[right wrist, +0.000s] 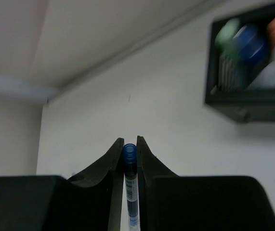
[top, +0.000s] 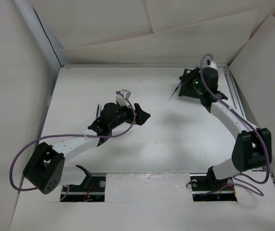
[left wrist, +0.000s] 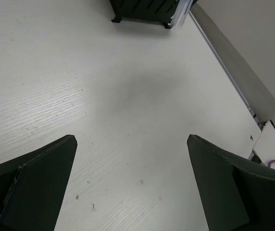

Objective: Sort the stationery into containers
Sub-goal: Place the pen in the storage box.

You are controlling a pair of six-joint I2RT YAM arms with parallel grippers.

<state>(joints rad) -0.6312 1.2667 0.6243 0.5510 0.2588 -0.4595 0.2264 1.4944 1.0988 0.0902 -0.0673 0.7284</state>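
White worktop, walled by pale panels left, far and right. Left gripper gapes wide over its middle. Right gripper, far right, pinches a blue pen near the black organiser box.

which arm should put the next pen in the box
Right, probably: the right gripper is shut on a blue pen, and the black box shows ahead of it, up to one side. The left gripper is open and holds nothing.
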